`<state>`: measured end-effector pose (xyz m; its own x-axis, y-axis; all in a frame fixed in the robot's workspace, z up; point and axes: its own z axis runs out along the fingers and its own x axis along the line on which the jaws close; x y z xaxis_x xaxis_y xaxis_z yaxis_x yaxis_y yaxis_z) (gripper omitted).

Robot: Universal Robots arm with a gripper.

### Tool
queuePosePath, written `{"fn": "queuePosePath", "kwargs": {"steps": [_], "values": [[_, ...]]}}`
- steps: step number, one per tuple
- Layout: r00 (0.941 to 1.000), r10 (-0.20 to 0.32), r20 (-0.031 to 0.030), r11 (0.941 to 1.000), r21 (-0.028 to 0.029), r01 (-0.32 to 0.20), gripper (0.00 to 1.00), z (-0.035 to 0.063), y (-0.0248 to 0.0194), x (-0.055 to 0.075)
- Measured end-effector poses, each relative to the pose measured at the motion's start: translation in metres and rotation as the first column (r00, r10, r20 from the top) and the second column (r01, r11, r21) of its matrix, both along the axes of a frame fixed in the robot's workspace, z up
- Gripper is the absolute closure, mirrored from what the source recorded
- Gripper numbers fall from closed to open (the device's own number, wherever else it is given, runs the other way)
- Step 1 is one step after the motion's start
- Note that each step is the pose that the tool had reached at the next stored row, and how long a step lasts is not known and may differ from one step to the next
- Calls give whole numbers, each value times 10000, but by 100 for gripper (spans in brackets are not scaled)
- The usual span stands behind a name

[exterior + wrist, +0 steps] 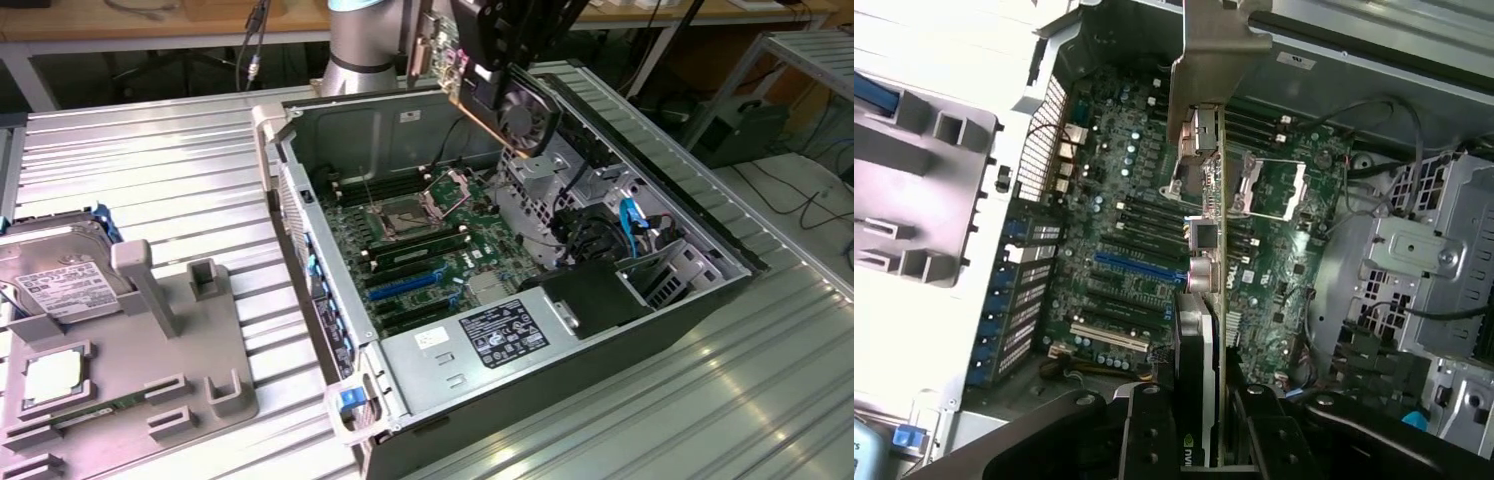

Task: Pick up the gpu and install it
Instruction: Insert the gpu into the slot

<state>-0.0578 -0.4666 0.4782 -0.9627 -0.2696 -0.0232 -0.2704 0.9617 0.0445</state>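
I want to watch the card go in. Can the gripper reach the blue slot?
Probably yes. The computer case is open, the gripper holds the card above the board, and nothing seems to cover the blue slot.

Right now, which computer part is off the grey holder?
The gpu, the fan-bearing card held by the gripper above the open case; the hard drive and the processor rest on the holder.

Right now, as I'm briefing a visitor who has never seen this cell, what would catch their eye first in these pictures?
The open computer case lies in the middle of the exterior view, its green motherboard bare. At the top of that view the gripper holds the gpu, fan showing, over the opening. At the exterior view's left, a hard drive sits on a grey fixture.
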Motion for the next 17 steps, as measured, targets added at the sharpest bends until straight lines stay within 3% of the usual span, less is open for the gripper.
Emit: {"fn": "queuePosePath", "kwargs": {"steps": [10,17], "values": [[9955,946,1,9955,0,-946,72,0,-9,0],[9873,1590,0,9873,0,-1590,72,0,-12,0]]}}
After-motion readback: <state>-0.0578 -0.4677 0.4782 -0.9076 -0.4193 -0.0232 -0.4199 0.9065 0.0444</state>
